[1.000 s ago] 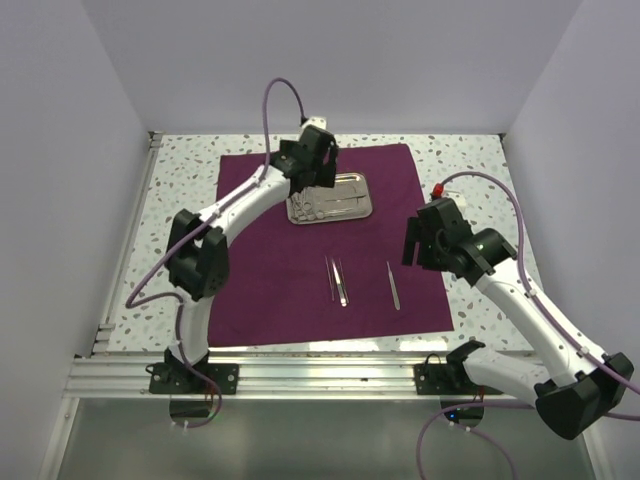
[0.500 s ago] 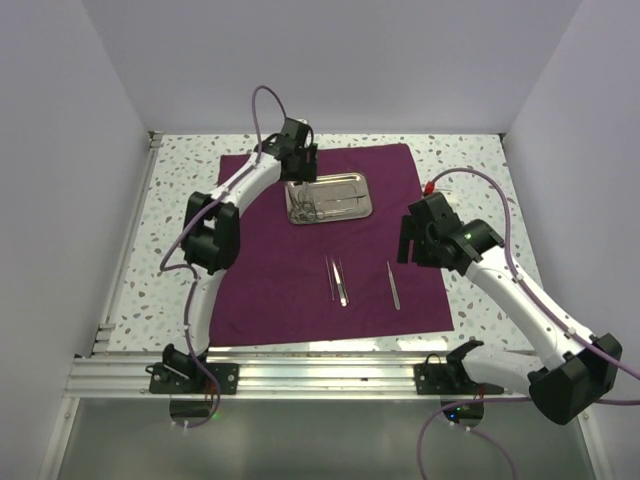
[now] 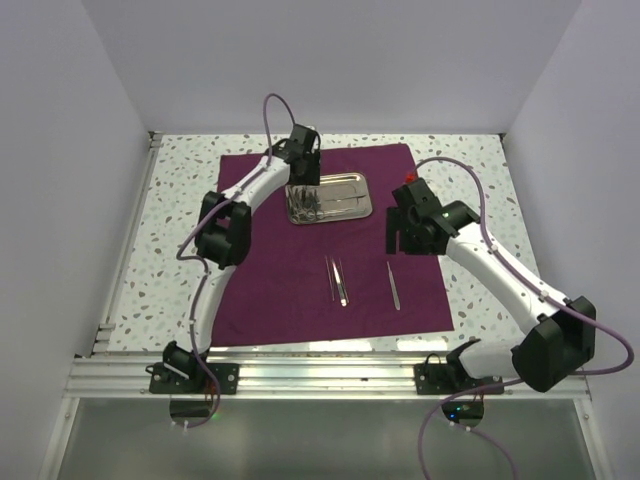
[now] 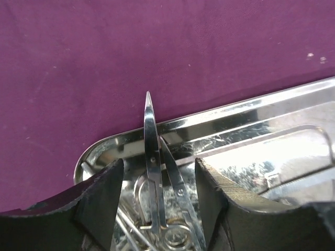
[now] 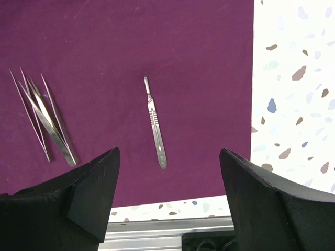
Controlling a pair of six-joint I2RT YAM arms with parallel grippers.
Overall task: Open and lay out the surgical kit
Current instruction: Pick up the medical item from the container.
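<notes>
Straddling the scissors point(image 4: 152, 157), the left tool point(image 4: 159, 180) points down into the steel tray point(image 4: 251, 112).

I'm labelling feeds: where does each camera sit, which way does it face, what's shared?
Top external: above and behind the arm bases, looking down on the purple cloth; both arms show.
Left wrist: on the left hand, facing down into the tray; both fingers straddle scissors.
Right wrist: on the right hand, facing down at tweezers and a scalpel handle; fingertips show.
Shared: top and right wrist both show those instruments.
</notes>
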